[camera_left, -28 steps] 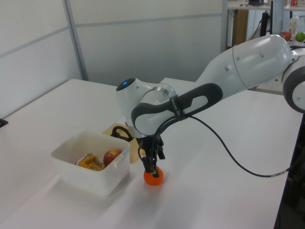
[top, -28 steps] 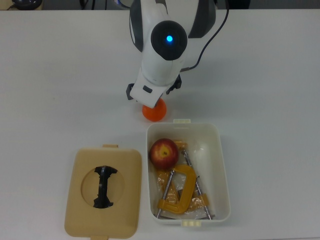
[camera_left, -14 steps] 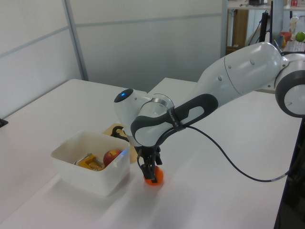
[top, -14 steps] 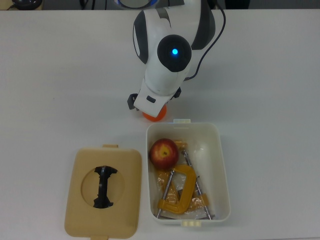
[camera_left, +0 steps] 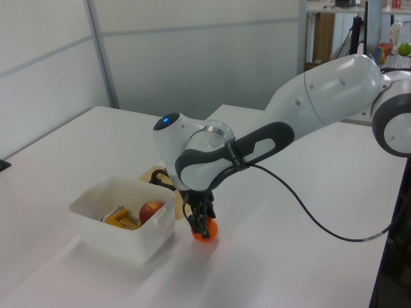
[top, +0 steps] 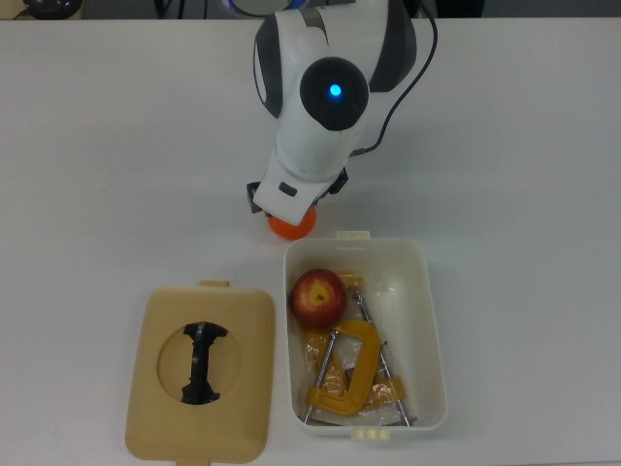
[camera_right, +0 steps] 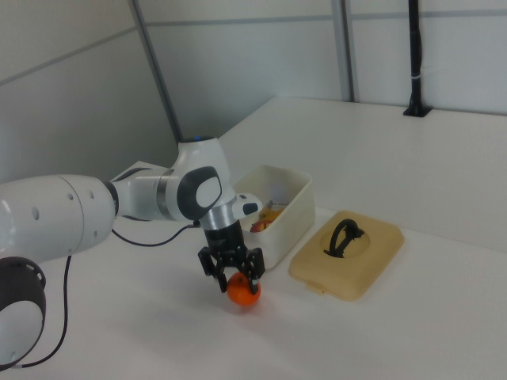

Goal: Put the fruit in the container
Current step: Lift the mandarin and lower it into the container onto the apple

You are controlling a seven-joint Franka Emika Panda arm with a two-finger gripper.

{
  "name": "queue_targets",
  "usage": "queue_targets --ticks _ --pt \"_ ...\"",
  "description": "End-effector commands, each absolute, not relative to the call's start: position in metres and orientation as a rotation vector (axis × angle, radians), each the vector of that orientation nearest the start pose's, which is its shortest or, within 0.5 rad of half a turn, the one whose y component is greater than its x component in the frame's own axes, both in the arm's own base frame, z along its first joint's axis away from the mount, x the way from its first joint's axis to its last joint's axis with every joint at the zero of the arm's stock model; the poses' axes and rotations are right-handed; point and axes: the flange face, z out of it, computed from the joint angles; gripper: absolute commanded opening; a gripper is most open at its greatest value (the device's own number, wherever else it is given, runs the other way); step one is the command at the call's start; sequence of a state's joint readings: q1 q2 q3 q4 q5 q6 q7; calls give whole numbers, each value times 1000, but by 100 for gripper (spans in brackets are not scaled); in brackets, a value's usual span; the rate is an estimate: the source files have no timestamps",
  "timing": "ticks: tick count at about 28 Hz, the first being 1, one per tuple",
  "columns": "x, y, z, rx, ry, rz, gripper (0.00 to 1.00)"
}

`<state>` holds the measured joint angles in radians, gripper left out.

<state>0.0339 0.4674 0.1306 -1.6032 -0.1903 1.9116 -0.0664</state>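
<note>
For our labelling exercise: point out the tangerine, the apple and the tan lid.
tangerine point(camera_right: 244, 292), right view, its lower front
apple point(top: 317, 297), top view, its red top
tan lid point(top: 160, 413), top view, bare surface near a corner

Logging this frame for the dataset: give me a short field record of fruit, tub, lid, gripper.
tangerine: on the table, outside the tub, between the gripper's fingers
apple: inside the tub
tub: white, open, also holds yellow-orange C-clamps
lid: tan, black handle, flat on the table beside the tub
gripper: down over the tangerine, fingers either side
task left: tangerine into the tub
</note>
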Motion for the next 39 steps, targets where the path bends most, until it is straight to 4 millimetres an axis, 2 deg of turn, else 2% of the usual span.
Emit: queue_targets --ticks 1,2,5,7,11,12,14,19,21,22,23,25,26,30,35,39 --pt "652 56 411 -3227 -431 134 0" --pt "656 51 431 -3209 -392 89 0" --pt "662 41 456 -3176 -349 23 0" --pt "668 42 476 -3147 -319 -45 0" --pt "672 47 485 -3131 -297 -103 0" --pt "678 51 495 -3114 -281 -189 0" --pt "683 58 500 -3089 -241 -277 0" --pt "696 75 500 -3048 -142 -467 1" --pt "701 76 491 -3042 -127 -487 4" --pt "704 81 485 -3037 -119 -495 16" --pt "705 84 482 -3035 -117 -494 34" --pt "707 87 475 -3038 -105 -485 82" --pt "706 90 472 -3042 -111 -479 100" --pt "705 96 471 -3066 -143 -477 100" --pt "696 95 483 -3080 -120 -397 100" --pt "680 86 503 -3118 -125 -300 100"
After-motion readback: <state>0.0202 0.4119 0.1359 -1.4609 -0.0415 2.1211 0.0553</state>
